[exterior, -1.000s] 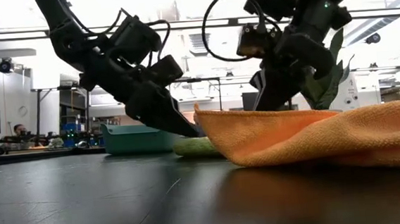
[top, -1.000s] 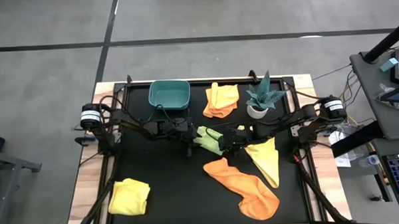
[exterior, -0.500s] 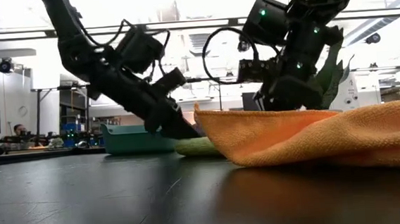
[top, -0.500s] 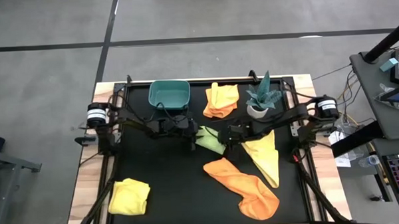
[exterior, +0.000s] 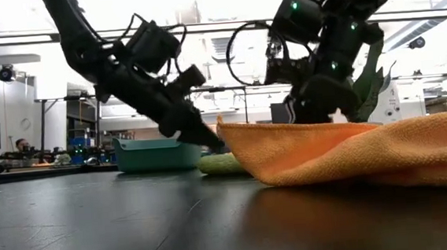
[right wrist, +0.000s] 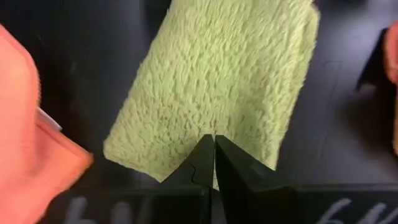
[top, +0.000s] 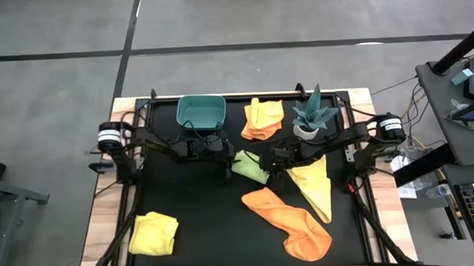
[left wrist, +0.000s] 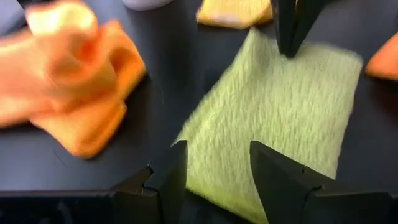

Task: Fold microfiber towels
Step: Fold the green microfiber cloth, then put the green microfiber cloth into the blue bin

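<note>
From above, the green towel (top: 250,166) lies mid-table between both arms. Left wrist view: the left gripper (left wrist: 214,171) straddles its edge, fingers apart, gripping nothing. Right wrist view: the right gripper (right wrist: 214,163) is pinched shut, tips pressing the towel, probably pinning it for folding.

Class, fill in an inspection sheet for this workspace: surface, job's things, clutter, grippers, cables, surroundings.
Surface: black mat on a wooden table.
Job's things: lime green towel folded at centre; two orange towels; two yellow towels.
Clutter: teal bin; potted plant.
Grippers: left gripper open at the green towel's edge; right gripper shut at its opposite edge.
Cables: loop on an arm.
Surroundings: desk with equipment.
</note>
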